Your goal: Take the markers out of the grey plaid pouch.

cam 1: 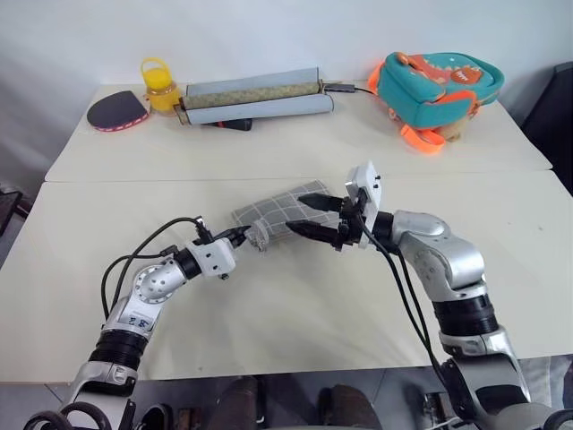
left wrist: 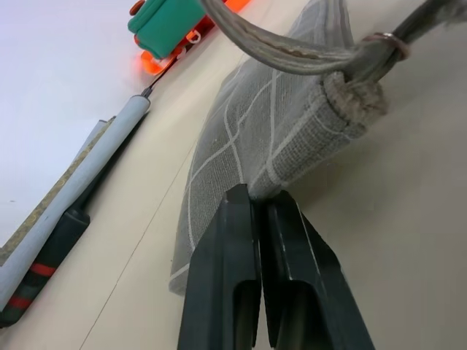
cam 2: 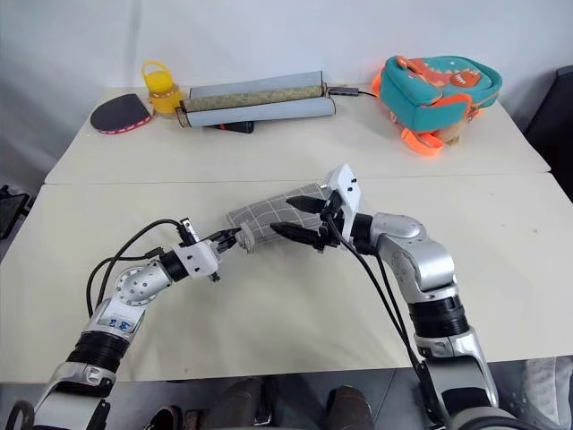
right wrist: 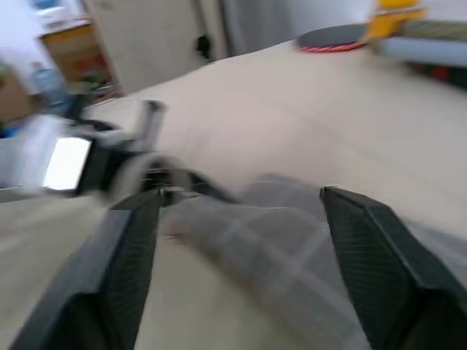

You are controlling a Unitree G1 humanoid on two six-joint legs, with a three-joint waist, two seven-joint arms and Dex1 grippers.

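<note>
Item: grey plaid pouch (cam 1: 277, 218), lying flat near the middle of the surface (cam 1: 295, 296), well away from the far edge.

Left claw (cam 1: 243, 236): fingers (left wrist: 241, 292) pressed together, pinching the pouch's near-left corner beside its ring pull (left wrist: 387, 40).

Right claw (cam 1: 309, 216): fingers (right wrist: 379, 270) standing wide apart, hovering above the pouch, gripping nothing.

Along the far edge: 1 paddle (cam 1: 116, 111) at the left corner, 1 yellow jar (cam 1: 161, 88), 2 grey rolls (cam 1: 255, 97), 1 teal and orange backpack (cam 1: 439, 90) toward the right corner.
</note>
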